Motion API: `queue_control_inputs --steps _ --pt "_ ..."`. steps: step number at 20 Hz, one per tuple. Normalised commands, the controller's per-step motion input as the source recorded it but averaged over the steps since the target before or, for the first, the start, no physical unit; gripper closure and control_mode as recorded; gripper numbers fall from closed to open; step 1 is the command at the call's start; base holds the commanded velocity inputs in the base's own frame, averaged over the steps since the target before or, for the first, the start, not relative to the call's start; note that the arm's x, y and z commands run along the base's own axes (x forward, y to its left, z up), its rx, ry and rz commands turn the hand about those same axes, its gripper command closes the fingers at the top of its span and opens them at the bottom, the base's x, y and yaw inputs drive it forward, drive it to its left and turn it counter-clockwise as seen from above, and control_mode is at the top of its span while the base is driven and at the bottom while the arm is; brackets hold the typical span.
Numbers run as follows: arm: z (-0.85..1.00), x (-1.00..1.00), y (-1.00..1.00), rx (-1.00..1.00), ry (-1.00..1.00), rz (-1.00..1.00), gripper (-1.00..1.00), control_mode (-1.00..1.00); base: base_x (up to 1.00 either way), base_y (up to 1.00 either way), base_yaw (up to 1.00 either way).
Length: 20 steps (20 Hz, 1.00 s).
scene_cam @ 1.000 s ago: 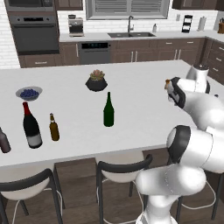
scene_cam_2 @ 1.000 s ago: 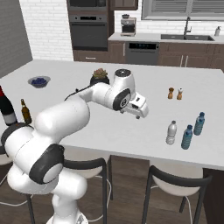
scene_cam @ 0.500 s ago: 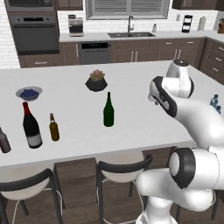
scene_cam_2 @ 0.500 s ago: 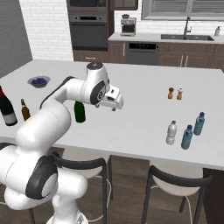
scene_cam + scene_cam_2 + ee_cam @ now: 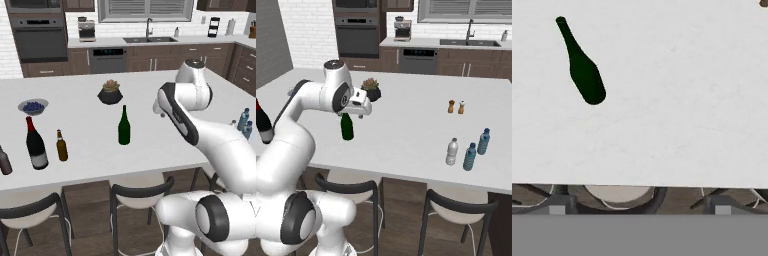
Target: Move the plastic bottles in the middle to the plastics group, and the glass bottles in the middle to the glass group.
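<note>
Kitchen island, white desk (image 5: pixel 85 125), three stools along the near edge; oven wall and sink run behind.

1. Green wine bottle (image 5: pixel 124 127): slim, dark, upright, alone in the middle of the desk, well apart from both groups. From the hand camera it shows from above, up and to the left (image 5: pixel 582 67). Not yet sorted.
2. Claw (image 5: pixel 360 111): jaws spread wide, nothing between them, hovering above the desk some way to the right of the green bottle. A second ago it hung over the right end, near the plastics; it has since swung across to the middle.
3. Black wine bottle (image 5: pixel 36 145), red foil: upright at the left end, just beside the amber beer bottle (image 5: pixel 61 146), with the short brown bottle (image 5: pixel 5 161) near. Judged already placed with the glass.
4. Clear plastic bottle (image 5: pixel 452 151): upright at the right end, just beside the two blue bottles (image 5: pixel 470 156). Judged placed.
5. Sundries: potted plant (image 5: pixel 110 93), blueberry bowl (image 5: pixel 33 106), shaker pair (image 5: pixel 456 106).

Reading: the empty swing suggests the plastics leg is closed; the green bottle looks to be the last item, needing descent, grip, and carriage leftward.
</note>
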Motion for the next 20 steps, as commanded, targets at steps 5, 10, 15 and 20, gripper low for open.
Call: queue_control_inputs --steps 5,10,15,20 --pt "0.13 -0.30 0.51 0.00 -0.07 0.21 -1.00 -1.00 0.00 0.00 0.00" --pt "0.00 0.08 0.60 0.00 0.00 0.19 -1.00 -1.00 0.00 0.00 0.00" --pt "0.00 0.32 0.64 0.00 0.00 0.05 -1.00 -1.00 0.00 0.00 0.00" --pt "-0.06 0.46 0.22 -0.02 -0.01 -0.01 -1.00 -1.00 0.00 0.00 0.00"
